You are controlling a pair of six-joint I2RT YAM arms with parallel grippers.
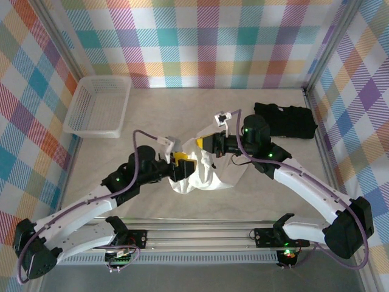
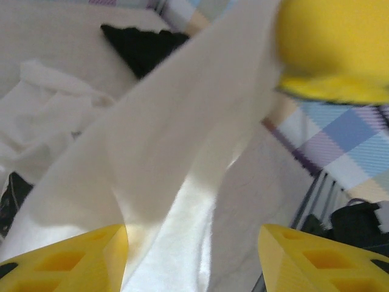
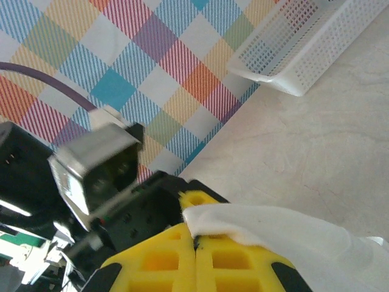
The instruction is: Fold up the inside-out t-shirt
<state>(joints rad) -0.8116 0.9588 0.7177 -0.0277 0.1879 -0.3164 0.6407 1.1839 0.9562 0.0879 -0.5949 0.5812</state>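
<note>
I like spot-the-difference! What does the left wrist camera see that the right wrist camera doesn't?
Left wrist camera, not the right wrist one: the black folded clothes, and the left fingers standing apart with cloth hanging between them. Right wrist camera, not the left wrist one: the white basket, and the right fingers pressed together on an edge of cloth. Both: the white t-shirt, the pale table and the checked wall.

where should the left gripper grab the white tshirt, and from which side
Probably the lifted band of t-shirt hanging from the shut right gripper. It is stretched free between the fingers of the open left gripper, so close on it from the left.
</note>
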